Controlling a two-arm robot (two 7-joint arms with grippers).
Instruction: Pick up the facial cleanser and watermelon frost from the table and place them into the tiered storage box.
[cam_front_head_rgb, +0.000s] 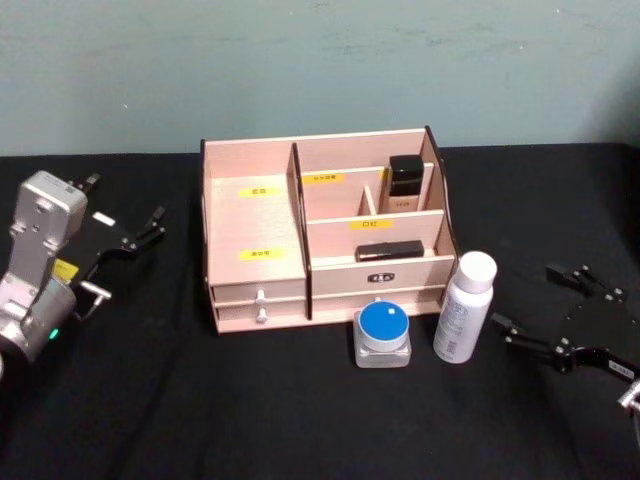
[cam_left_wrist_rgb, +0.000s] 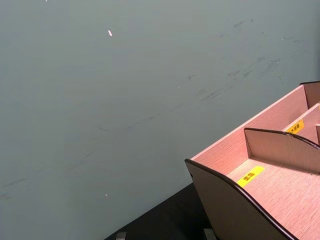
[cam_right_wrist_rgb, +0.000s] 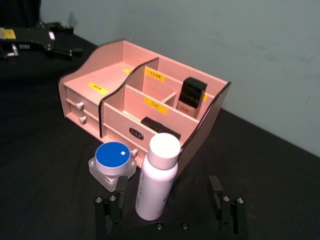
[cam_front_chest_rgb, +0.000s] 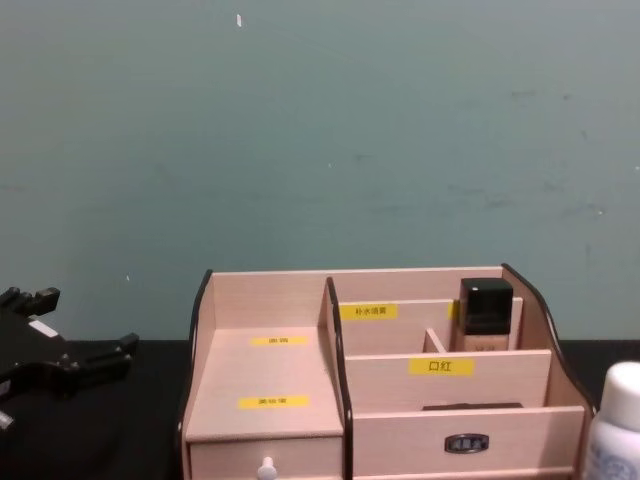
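The facial cleanser (cam_front_head_rgb: 465, 307), a white bottle with a white cap, stands upright on the black table by the tiered storage box's (cam_front_head_rgb: 250, 215) front right corner. Just left of it sits the watermelon frost (cam_front_head_rgb: 383, 333), a squat grey jar with a blue lid. My right gripper (cam_front_head_rgb: 548, 303) is open to the right of the bottle. In the right wrist view the bottle (cam_right_wrist_rgb: 156, 175) stands just ahead of the open right gripper (cam_right_wrist_rgb: 167, 212), with the jar (cam_right_wrist_rgb: 113, 162) beside it. My left gripper (cam_front_head_rgb: 128, 245) is open, left of the box.
The box (cam_front_chest_rgb: 265, 370) holds a black-capped bottle (cam_front_head_rgb: 405, 183) in a back compartment and a flat black item (cam_front_head_rgb: 388, 251) in the front right tier. Its left tiers (cam_left_wrist_rgb: 280, 200) are bare. Black tabletop lies free in front, and a teal wall stands behind.
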